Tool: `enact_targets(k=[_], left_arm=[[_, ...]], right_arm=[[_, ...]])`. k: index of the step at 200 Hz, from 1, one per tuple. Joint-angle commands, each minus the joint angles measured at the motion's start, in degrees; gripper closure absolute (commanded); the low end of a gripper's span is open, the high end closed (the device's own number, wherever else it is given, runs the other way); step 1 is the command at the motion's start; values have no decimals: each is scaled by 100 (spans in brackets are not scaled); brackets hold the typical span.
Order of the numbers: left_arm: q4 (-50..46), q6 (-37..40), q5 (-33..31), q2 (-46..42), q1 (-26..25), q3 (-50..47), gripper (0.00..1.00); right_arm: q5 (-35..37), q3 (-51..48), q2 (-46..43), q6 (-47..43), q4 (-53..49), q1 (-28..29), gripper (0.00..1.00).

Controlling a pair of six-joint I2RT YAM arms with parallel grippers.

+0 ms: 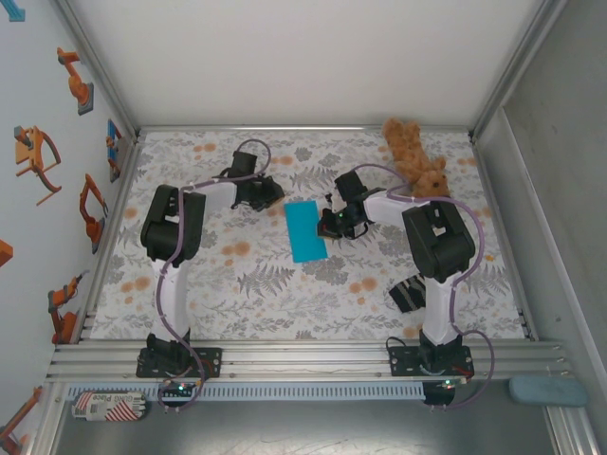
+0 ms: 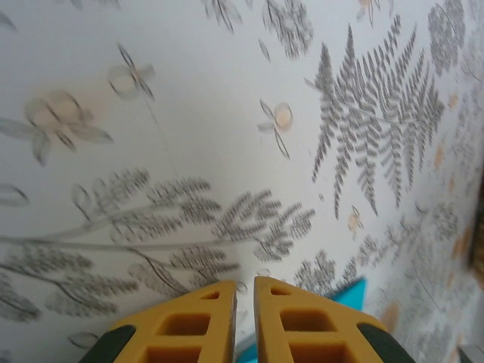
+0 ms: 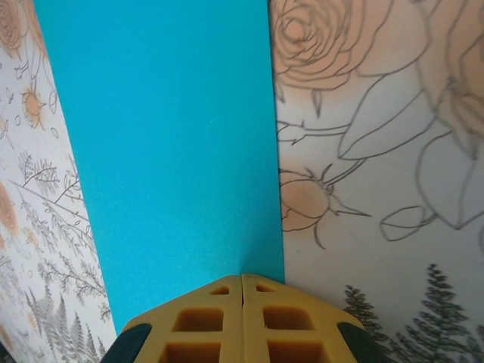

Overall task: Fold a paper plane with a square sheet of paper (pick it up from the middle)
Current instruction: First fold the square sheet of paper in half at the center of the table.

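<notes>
- The striped label [image 1: 109, 406] at lower left carried writing too small to read.
- The sheet of paper [image 1: 305, 230] lay at the frame's centre, with bare floral cloth [image 1: 237, 284] below it.
- The right gripper [image 3: 242, 278], fingers pressed together, stood at its right edge.
- The left gripper [image 2: 244, 291] showed a thin gap with nothing inside.

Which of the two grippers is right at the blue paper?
The right gripper, shut, with its fingertips over the long edge of the blue paper. The left gripper points at bare floral tablecloth, the paper off to its side.
</notes>
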Motion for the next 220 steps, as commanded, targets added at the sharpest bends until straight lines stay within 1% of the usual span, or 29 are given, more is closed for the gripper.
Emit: enact_targets(k=[1,19,41,51,63,81,101,118,148,169,188,220], left_arm=[[-838,509,-447,45,59,238,86],[-1005,592,-471,-227,73,292,86],[-946,470,-440,-805,55,114,84],[-882,382,-479,-1092,40,-54,82],[-723,262,-581,-1461,25,-377,76],[-462,54,-707,-1961,20,-917,71],[-153,-170,-728,-2397,-19,-1471,65],[-30,-259,-725,-2597,-137,-1775,63],[-104,-284,-864,-2717,-409,-1985,61],[-195,-321,-944,-2736,-560,-2056,60],[-4,-478,-742,-2699,-712,-2154,61],[462,-959,-500,-2519,-1047,-2355,68]], right_arm=[[2109,-548,723,-129,-1160,-154,100],[1949,-495,636,-67,-1123,-154,100],[1472,-318,331,107,-1080,-154,100],[1205,-190,99,220,-1035,-154,100],[967,-42,-253,347,-954,-142,100],[865,181,-727,393,-839,-136,100],[664,320,-950,291,-613,-126,100],[415,405,-845,244,-369,-112,100],[-336,766,-344,117,-53,11,100],[-495,1094,13,60,2,107,100],[-423,1341,287,81,-41,135,100],[208,1427,474,108,-194,130,100]])
